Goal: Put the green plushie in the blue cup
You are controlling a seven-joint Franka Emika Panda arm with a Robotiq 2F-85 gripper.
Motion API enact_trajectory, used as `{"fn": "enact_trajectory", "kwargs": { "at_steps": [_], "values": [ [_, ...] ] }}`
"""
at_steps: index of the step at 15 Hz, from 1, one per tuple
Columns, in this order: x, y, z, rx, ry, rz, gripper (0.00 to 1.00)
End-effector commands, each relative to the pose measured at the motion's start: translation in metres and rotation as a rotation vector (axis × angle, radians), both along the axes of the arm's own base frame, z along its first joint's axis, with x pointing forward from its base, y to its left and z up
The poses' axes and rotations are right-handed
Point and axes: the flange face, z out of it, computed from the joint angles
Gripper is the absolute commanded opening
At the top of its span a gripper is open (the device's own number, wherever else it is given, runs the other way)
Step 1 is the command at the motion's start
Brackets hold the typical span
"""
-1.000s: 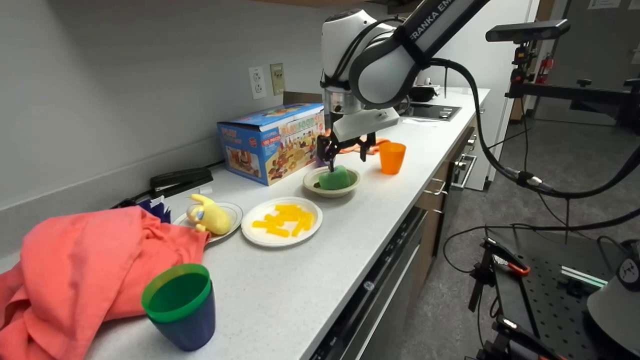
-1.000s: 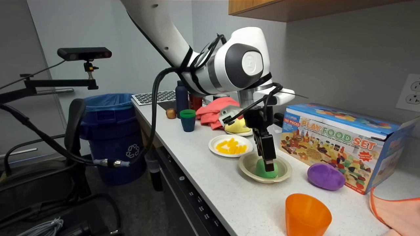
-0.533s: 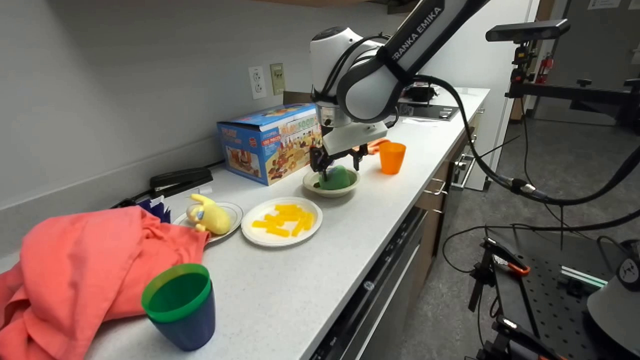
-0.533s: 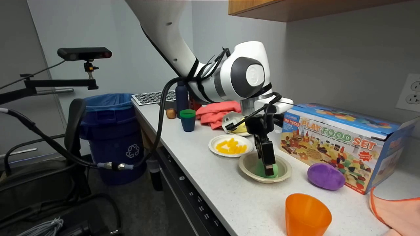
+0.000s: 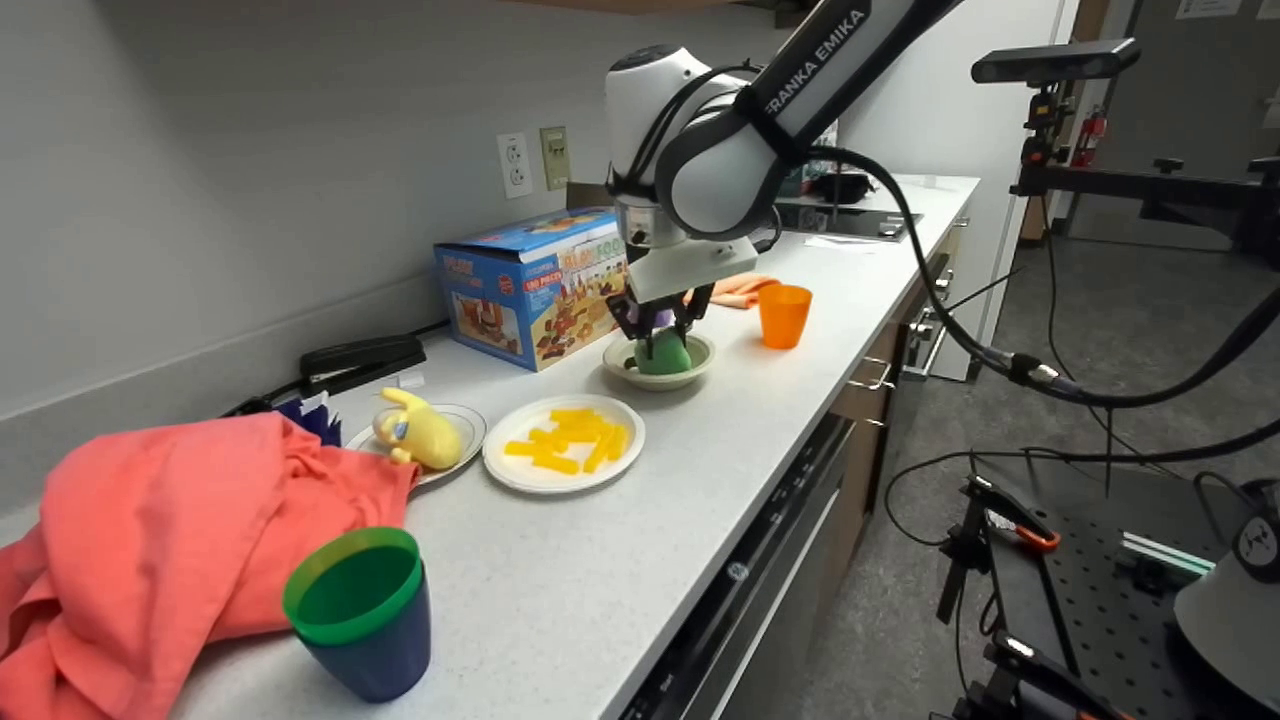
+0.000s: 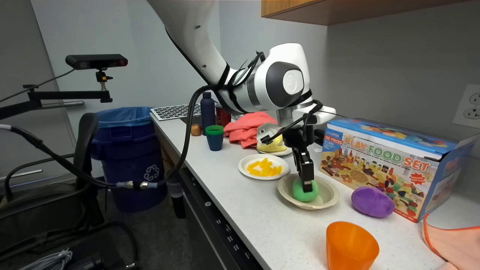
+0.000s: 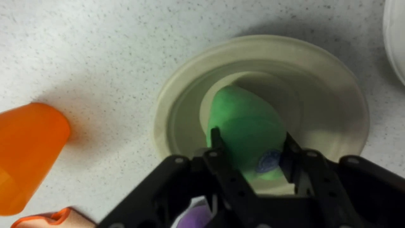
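Note:
The green plushie [image 7: 242, 109] rests in a beige bowl [image 7: 340, 82], and a blue patch shows on its near end in the wrist view. My gripper [image 7: 251, 134] is shut on it, one finger pressed against each side. In an exterior view the gripper [image 5: 667, 340] points down into the bowl, with the plushie [image 5: 664, 356] between its fingertips. The blue cup [image 5: 385, 650] stands upright near the front of the counter, a green cup [image 5: 352, 628] nested inside it. Far from the gripper, the blue cup [image 6: 215, 143] shows at the back in an exterior view.
An orange cup [image 6: 352, 243] and a purple plushie [image 6: 372, 202] sit near the bowl. A plate [image 5: 512, 470] of yellow pieces, a yellow plushie [image 5: 437, 440] and a coral cloth [image 5: 200, 540] lie toward the blue cup. The play food box [image 5: 540, 290] stands along the wall.
My gripper has moved down to the bowl, and its fingers have come together from wide apart onto the green plushie. The bowl has shifted slightly along the counter.

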Motion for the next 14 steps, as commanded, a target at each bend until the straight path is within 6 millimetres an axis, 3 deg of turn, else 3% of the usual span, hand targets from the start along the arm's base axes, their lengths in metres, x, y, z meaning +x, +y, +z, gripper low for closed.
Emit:
{"fn": "enact_trajectory", "kwargs": {
  "at_steps": [1,3,8,14],
  "values": [
    [0.005,0.006,0.031,0.046,-0.045,0.024,0.14],
    [0.004,0.017,0.05,0.082,-0.075,0.068,0.03],
    [0.005,0.063,0.101,0.206,-0.154,0.221,0.04],
    [0.015,0.155,0.123,0.279,-0.196,0.432,0.04]
  ]
}}
